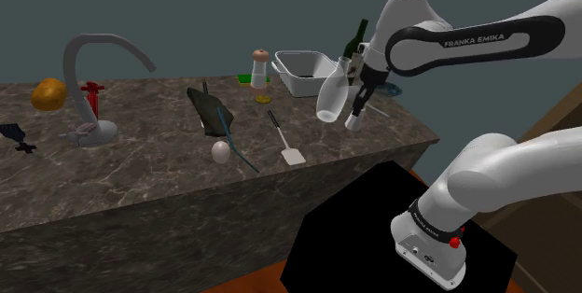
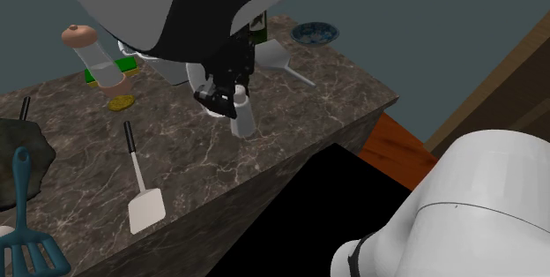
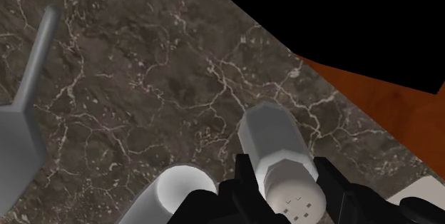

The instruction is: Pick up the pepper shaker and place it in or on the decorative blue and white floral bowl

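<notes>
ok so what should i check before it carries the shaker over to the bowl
1. Grip: ok. The black gripper is shut on the white cylindrical pepper shaker, one finger on each side near its perforated top.
2. Shaker upright: ok. It stands straight in the second exterior view.
3. Shaker off the dark marble counter: cannot tell.
4. Blue and white floral bowl free to receive: ok. Nothing is seen in it.
5. Straight low path: not ok. A grey scoop-shaped thing lies between shaker and bowl, so lifting first seems wise.
</notes>
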Tool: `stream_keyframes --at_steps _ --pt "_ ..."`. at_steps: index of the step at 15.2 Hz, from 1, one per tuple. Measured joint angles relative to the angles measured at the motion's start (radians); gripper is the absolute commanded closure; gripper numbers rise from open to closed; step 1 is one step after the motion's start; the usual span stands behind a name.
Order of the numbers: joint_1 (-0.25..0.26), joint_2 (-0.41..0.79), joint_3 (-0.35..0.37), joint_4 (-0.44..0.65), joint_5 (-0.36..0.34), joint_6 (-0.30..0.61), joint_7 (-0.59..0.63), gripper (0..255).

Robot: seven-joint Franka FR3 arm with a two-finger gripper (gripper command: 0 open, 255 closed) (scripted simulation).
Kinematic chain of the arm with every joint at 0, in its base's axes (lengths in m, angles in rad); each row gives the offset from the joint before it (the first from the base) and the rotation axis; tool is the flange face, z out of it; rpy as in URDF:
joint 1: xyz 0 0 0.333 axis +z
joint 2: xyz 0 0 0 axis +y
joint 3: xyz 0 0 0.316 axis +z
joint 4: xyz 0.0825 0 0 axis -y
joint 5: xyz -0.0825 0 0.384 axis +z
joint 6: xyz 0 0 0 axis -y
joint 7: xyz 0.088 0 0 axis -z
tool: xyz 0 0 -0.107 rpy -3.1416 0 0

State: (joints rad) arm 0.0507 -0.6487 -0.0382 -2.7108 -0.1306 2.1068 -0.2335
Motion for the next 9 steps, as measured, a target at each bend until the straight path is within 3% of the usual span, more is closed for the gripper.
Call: stream_keyframes --at_steps 9 --pt "0.004 -0.039 0.005 0.092 0.010 -0.131 -0.010 255"
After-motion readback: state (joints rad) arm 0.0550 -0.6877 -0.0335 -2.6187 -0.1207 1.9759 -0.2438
